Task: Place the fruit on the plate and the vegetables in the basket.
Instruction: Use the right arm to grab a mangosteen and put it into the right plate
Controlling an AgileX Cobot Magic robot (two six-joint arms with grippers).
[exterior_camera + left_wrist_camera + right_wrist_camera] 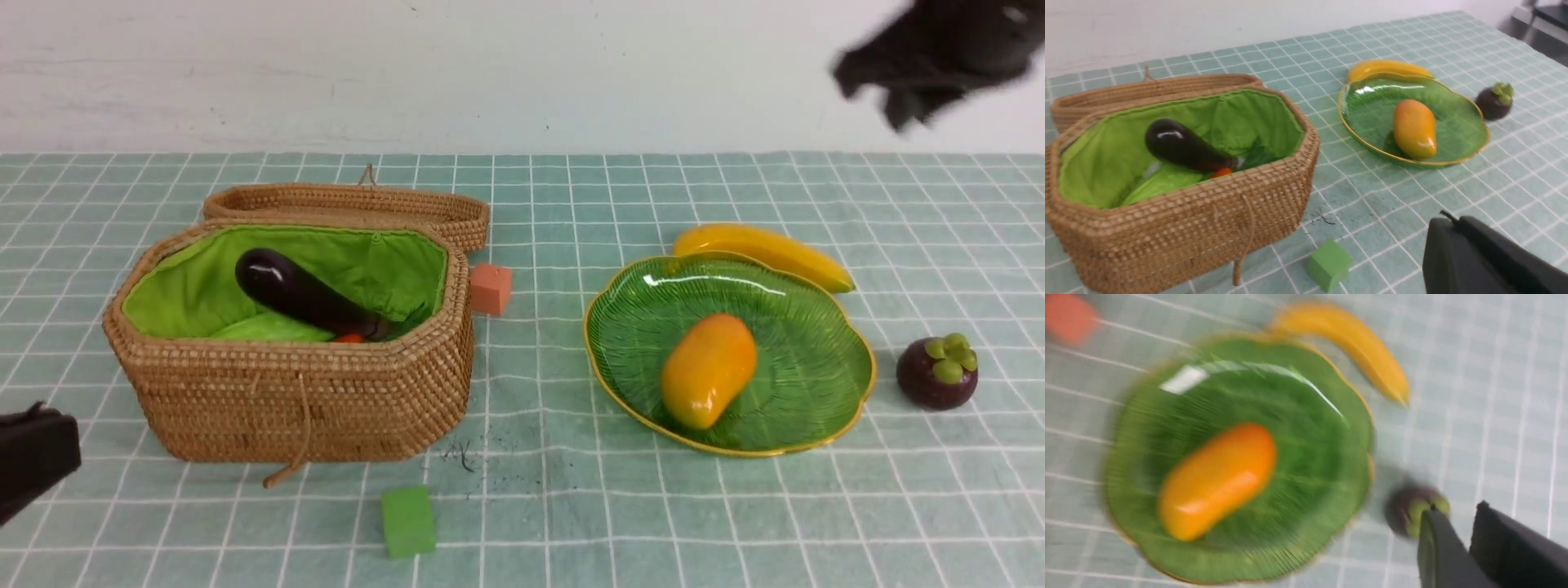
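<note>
The mango [708,370] lies on the green plate [816,343]. Just behind the plate's far rim, the banana [763,251] rests on the cloth. The mangosteen [937,371] stands on the cloth to the plate's right. In the basket [310,400] the eggplant [298,294] lies over the carrot [349,337] and the pale green gourd [269,329]. My right gripper [1457,507] hangs blurred high above the mangosteen [1404,510], slightly open and holding nothing. My left gripper [1449,218] is shut and empty, raised at the front left of the basket.
A salmon cube [491,287] sits at the basket's right rear corner. A green cube [407,521] lies in front of the basket near the table's front edge. The woven lid [351,208] lies open behind the basket.
</note>
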